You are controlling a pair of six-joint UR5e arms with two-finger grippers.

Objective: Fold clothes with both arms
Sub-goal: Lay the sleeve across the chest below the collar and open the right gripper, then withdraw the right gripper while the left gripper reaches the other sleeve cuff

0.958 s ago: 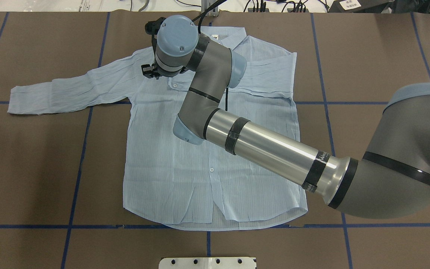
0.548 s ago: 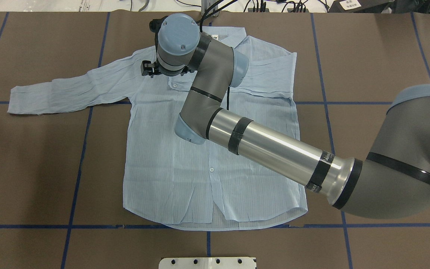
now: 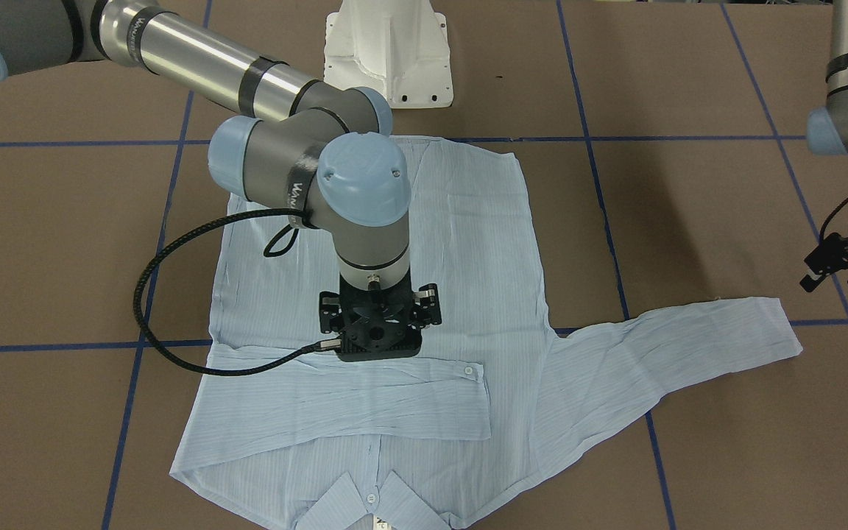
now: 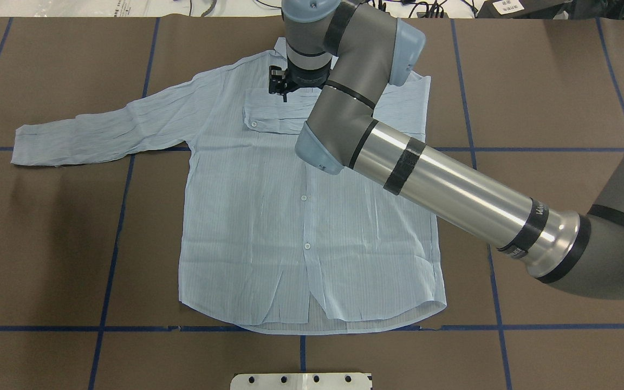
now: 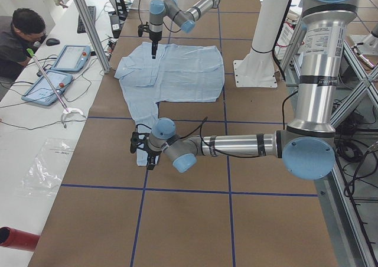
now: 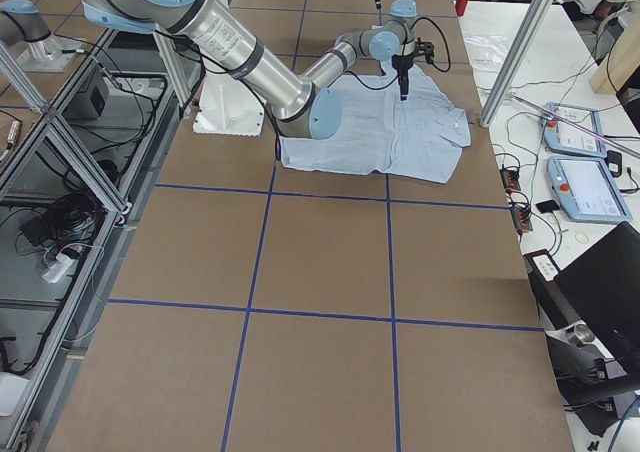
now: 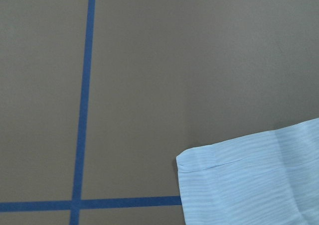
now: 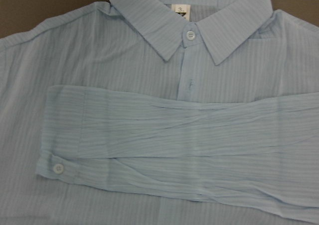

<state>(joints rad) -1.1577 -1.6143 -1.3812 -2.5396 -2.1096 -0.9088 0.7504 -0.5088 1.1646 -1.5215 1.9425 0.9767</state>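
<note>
**Shirt** [image 4: 268, 216]: we find it flat and front up, mid-desk [image 4: 550, 81], with the collar [image 8: 189, 21] toward the far edge.

**Folded sleeve** [image 4: 277, 116]: we find it laid across the chest just below the collar.

**Outstretched sleeve** [image 4: 101, 132]: it runs straight toward the robot's left and ends in its cuff [image 7: 249, 180].

**Right gripper** [image 4: 285, 89]: we record it above the folded sleeve near the collar, holding no cloth. We can tell it is released.

**Left gripper** [image 3: 835, 280]: its fingers are apart and empty. It hovers just beyond the cuff.
</note>
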